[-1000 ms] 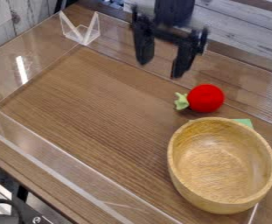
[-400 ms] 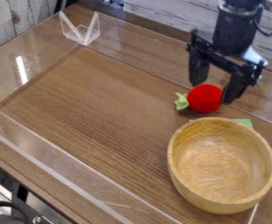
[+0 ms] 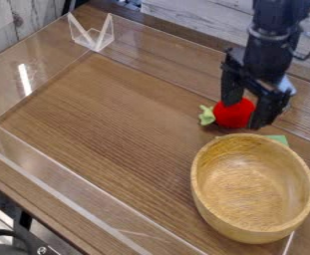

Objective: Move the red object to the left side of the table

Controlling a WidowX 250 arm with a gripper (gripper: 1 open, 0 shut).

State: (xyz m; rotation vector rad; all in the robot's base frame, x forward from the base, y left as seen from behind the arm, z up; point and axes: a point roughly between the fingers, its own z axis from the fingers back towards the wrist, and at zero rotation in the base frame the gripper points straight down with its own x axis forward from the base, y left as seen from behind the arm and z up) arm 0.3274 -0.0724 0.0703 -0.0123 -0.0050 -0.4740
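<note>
The red object (image 3: 236, 114), a small round toy fruit with a green leafy tuft on its left, rests on the brown wood-grain table (image 3: 111, 125) at the right, just behind the wooden bowl. My black gripper (image 3: 250, 103) points down over it, open, one finger on either side of the fruit. The fingers partly hide its top and right side. Whether the pads touch it I cannot tell.
A round wooden bowl (image 3: 252, 186) sits at the front right, close to the fruit. A flat green piece (image 3: 278, 140) peeks out behind the bowl's rim. Low clear acrylic walls (image 3: 38, 159) edge the table, with a clear stand (image 3: 91, 33) at the back left.
My gripper has travelled right and down from the back of the table until its open fingers straddle the fruit, rolling as it went. The fruit and bowl have stayed put.
</note>
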